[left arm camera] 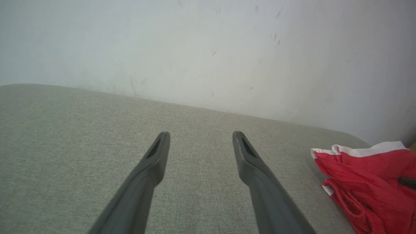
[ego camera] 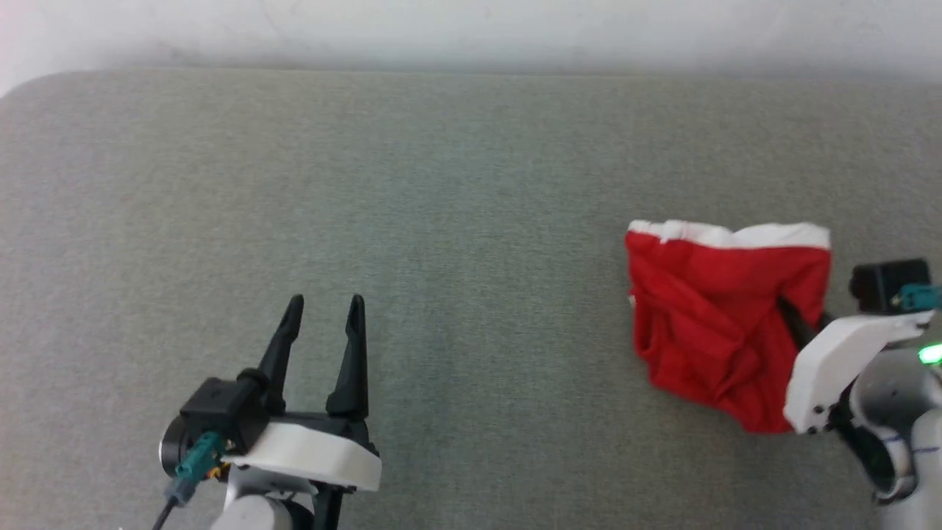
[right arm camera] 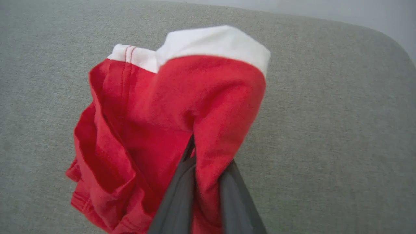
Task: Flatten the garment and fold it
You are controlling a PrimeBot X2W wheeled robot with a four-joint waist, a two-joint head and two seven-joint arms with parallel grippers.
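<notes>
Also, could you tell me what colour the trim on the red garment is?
The garment has white trim; the right wrist view shows it best.

Left arm, lower left of the head view: the left wrist housing (ego camera: 309,456) is held low, and the left fingers (ego camera: 353,353) are pointed forward, with the left jaws spread wide apart. Right arm, at the right edge of the head view: the right wrist housing (ego camera: 839,361) is angled inward, and the right jaws are closed on a fold of the garment (right arm camera: 156,130), which is pinched between the right fingers (right arm camera: 177,201).
</notes>
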